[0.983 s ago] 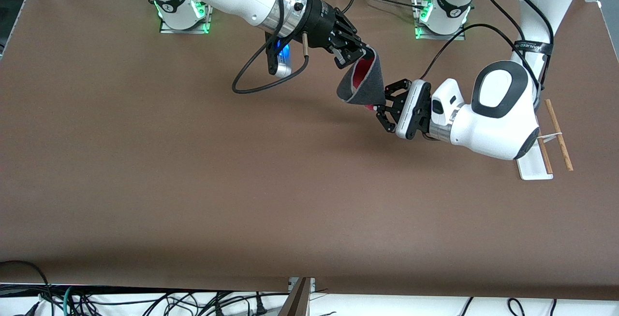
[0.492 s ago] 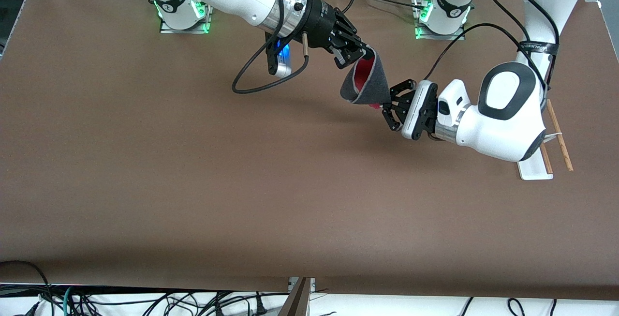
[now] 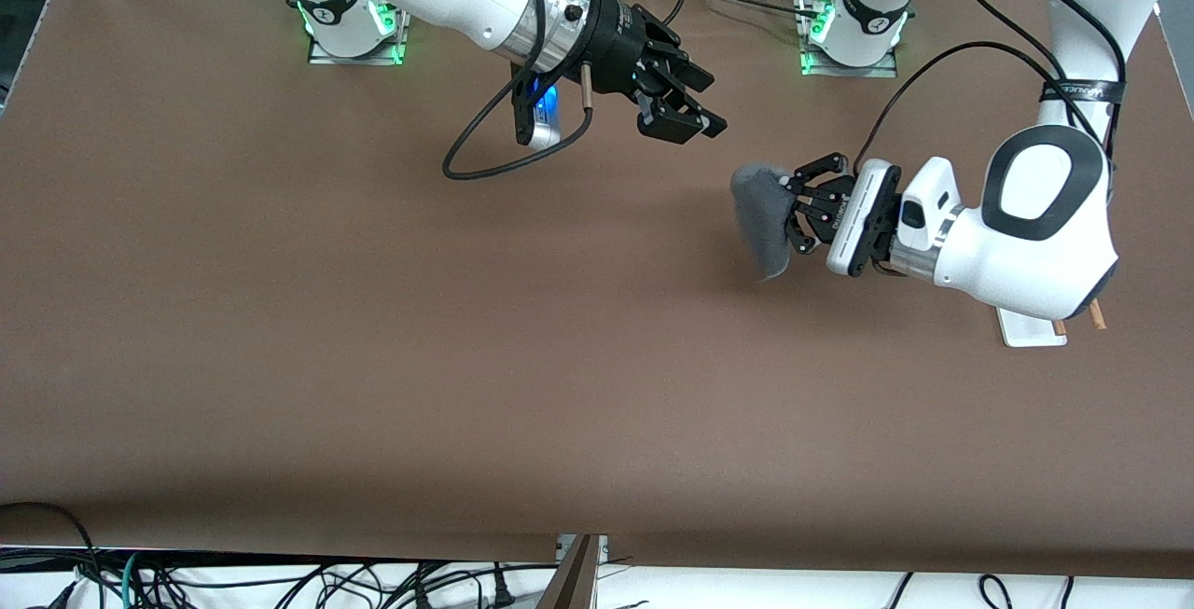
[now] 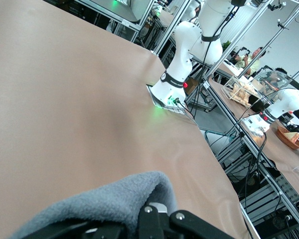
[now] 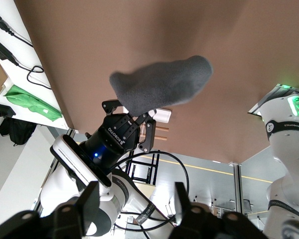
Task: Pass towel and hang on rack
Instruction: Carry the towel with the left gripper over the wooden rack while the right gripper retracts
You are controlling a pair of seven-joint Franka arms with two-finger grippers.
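Towel [image 3: 763,217]: soft, light, limp; clenched by left gripper [image 3: 800,201] near the rack [image 3: 1026,329]; right gripper [image 3: 695,105] jaws released; best gripped at an edge.

The right arm enters at the upper left of the front view and slants down toward the middle, its silver wrist ring leading into the black right gripper [image 3: 688,103], which hangs in the upper centre with its fingers spread apart and nothing between them. The left arm drops in from the upper right corner, bends at a bulky white elbow joint at the right edge, and runs back toward the centre nearly level. Its left gripper [image 3: 798,203] sits right of centre, fingers closed on the towel [image 3: 763,217], which bulges out grey from the fingertips.
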